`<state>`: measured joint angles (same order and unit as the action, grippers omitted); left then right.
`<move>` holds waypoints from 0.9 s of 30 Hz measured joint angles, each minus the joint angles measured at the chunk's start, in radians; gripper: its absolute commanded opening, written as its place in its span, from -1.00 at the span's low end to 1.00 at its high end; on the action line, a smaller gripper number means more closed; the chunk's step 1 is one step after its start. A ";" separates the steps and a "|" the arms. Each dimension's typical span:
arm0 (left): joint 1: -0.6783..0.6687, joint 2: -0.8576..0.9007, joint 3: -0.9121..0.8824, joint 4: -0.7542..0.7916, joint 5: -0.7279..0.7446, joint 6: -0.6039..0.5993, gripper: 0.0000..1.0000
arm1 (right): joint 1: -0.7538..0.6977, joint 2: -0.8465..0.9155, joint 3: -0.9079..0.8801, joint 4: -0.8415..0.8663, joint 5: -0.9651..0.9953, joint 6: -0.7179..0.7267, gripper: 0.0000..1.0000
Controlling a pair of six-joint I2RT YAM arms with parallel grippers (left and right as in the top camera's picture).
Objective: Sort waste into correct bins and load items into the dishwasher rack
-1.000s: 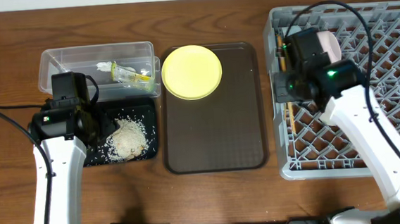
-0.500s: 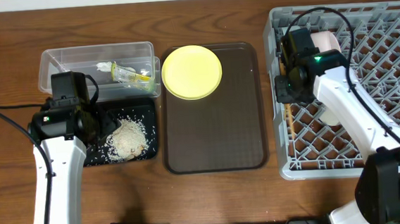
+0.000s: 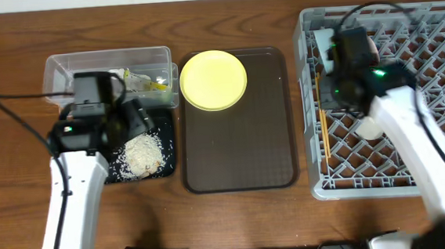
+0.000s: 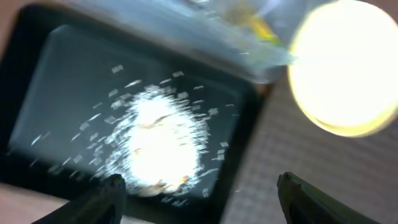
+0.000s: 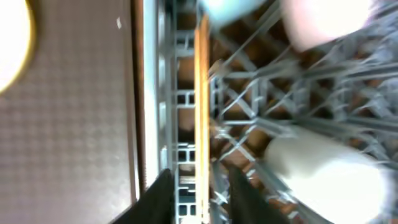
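- Far right, up against the table edge: large square grey plastic pegged rack [image 3: 413, 150].
- Centre: dark brown rectangular serving tray [image 3: 240, 147], mostly bare, round yellow plate [image 3: 213, 79] on its upper-left corner.
- Left: clear rectangular plastic tub [image 3: 62, 73] holding crumpled yellow-green wrapper [image 3: 145, 84]; just below, shallow black tray [image 3: 170, 166] heaped with whitish rice scraps [image 3: 140, 155].
- Flat along the rack's left wall: thin wooden chopsticks [image 3: 324, 137].
- Above the rice: left gripper [image 4: 199, 183], spread wide, empty.
- Over the chopsticks: right gripper [image 5: 198, 177], narrowly parted, empty.
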<state>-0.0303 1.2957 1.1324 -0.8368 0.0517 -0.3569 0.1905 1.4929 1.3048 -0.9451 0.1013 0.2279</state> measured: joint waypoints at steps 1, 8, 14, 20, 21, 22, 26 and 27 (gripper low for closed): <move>-0.024 0.005 0.000 0.022 0.003 0.010 0.61 | -0.011 -0.029 0.000 0.001 0.000 0.004 -0.05; -0.212 0.126 0.002 0.214 0.018 0.100 0.61 | -0.111 -0.166 0.001 -0.024 -0.003 0.000 0.18; -0.363 0.309 0.073 0.342 -0.006 0.177 0.61 | -0.143 -0.166 0.000 -0.065 -0.005 0.001 0.18; -0.440 0.459 0.124 0.404 -0.040 0.221 0.61 | -0.147 -0.166 0.000 -0.068 -0.022 0.001 0.22; -0.442 0.474 0.124 0.403 -0.044 0.220 0.61 | -0.147 -0.166 0.000 -0.068 -0.024 0.001 0.22; -0.442 0.483 0.124 0.404 -0.047 0.220 0.61 | -0.147 -0.166 0.000 -0.068 -0.027 0.001 0.22; -0.441 0.498 0.124 0.458 -0.060 0.219 0.53 | -0.147 -0.166 0.000 -0.067 -0.050 0.001 0.22; -0.441 0.501 0.124 0.484 -0.060 0.217 0.46 | -0.147 -0.166 0.000 -0.068 -0.055 0.001 0.22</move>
<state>-0.4717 1.7966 1.2560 -0.3531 -0.0086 -0.1402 0.0433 1.3266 1.3052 -1.0130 0.0463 0.2287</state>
